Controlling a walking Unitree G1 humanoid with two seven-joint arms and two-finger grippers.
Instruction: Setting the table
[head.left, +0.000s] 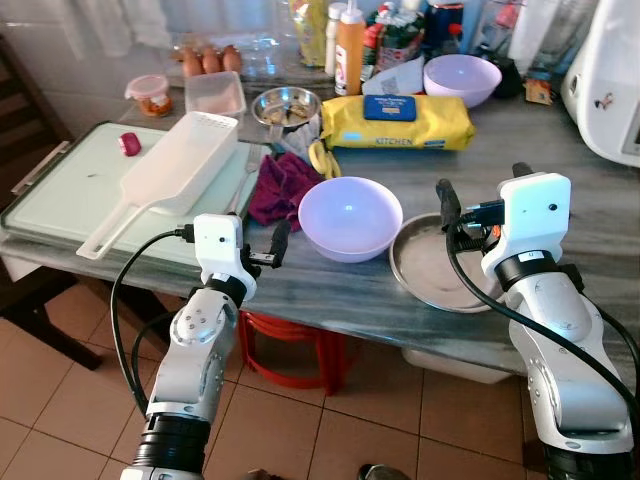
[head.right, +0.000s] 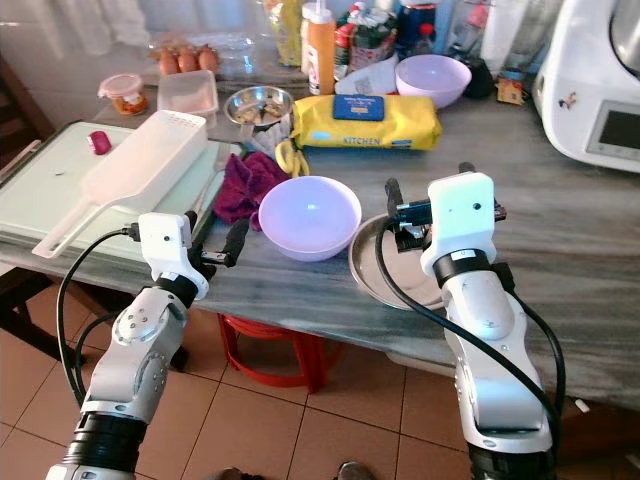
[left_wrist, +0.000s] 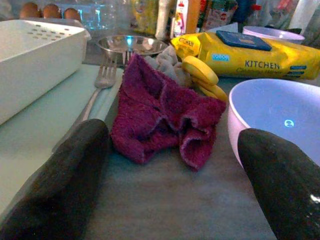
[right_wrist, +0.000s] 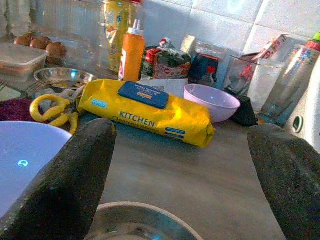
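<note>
A lilac bowl (head.left: 350, 215) stands near the counter's front edge, with a steel plate (head.left: 432, 268) just to its right. My left gripper (head.left: 262, 245) is open at the counter edge, low, facing a crumpled maroon cloth (left_wrist: 160, 115), with the bowl by its right finger. A fork (left_wrist: 100, 82) lies beyond on the pale green board (head.left: 60, 195). My right gripper (right_wrist: 180, 175) is open, hovering over the far edge of the steel plate. A second lilac bowl (head.left: 462, 78) sits at the back.
A yellow wipes pack (head.left: 397, 122), yellow scissors (head.left: 320, 158), a small steel bowl (head.left: 285, 105), bottles and eggs crowd the back. A white slotted scoop (head.left: 165, 175) lies on the board. A white appliance (head.left: 610, 80) is far right. A red stool (head.left: 290, 350) stands under the counter.
</note>
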